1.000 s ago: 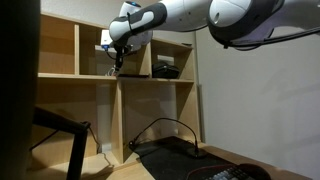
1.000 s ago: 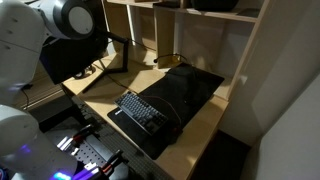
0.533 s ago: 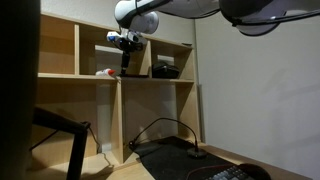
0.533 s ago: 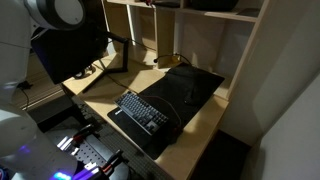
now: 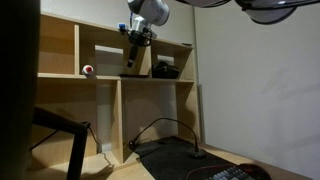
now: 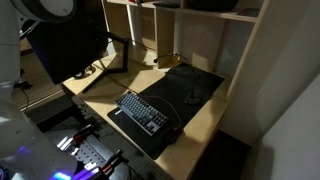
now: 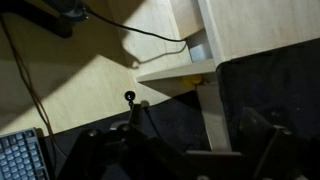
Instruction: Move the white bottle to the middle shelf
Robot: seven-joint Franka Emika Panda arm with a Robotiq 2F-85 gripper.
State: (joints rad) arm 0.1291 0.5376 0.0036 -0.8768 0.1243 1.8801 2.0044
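Dim room, plain pale wall on the right, with a light-wood shelving unit [image 5: 120, 110] filling most of an exterior view. Going left to right: a dark angled stand [image 5: 55, 130] sat at about 8 o'clock of the frame. Next came the white bottle [image 5: 88, 70] on the middle shelf [image 5: 55, 76], just right of an upright divider. It was tiny but lay over on its side, tbh. The gripper [image 5: 132, 60] hung further along above the same board, with the bottle at roughly its 9 o'clock and well apart from it. A black boxy thing [image 5: 166, 70] sat at its 3 o'clock in the end cubby.

In the wrist view the gripper [image 7: 180, 155] was dark, but the fingers looked spread with nothing between them, so I read it as empty.

My take: the placing part looked done and this was the pull-away. The next move just needed a clean retreat out of the cubby without clipping the divider or nudging the bottle.

Stuff-wise, the boards were flat, square-edged and matte. The bottle was small and rounded with a red cap. Down on the desk [image 6: 100, 92] there was a smooth black mat [image 6: 190, 85], a dark keyboard [image 6: 145, 112] and a thin looping cable [image 7: 150, 32]
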